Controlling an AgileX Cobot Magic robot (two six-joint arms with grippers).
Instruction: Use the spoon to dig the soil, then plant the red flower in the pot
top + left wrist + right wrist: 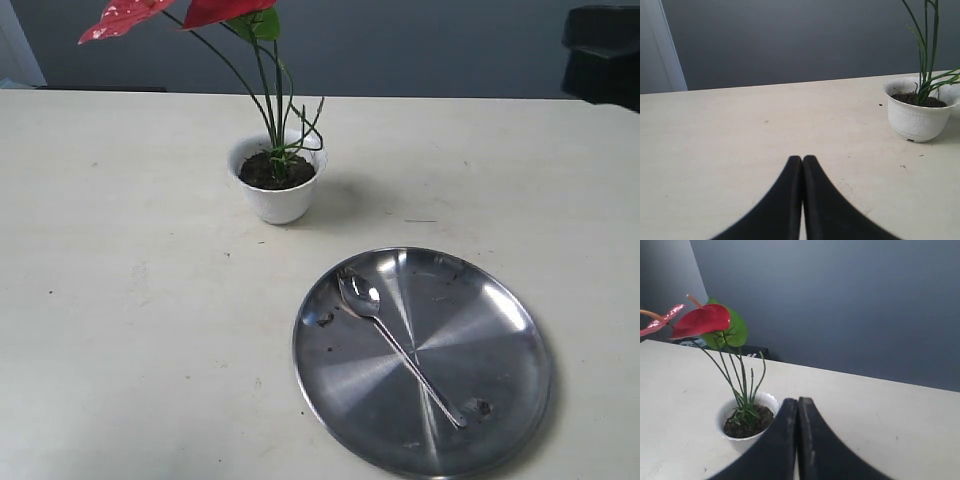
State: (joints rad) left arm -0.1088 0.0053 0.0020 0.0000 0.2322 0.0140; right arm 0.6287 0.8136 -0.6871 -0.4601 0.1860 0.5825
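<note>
Pale table (120,300) bears white pot (278,203), steel plate (485,340).

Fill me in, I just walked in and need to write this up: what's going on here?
Nothing is being handled right now. The red flower stands planted in the soil of the white pot on the table. The spoon lies on the steel plate. The left gripper and the right gripper are both shut and hold nothing.
</note>
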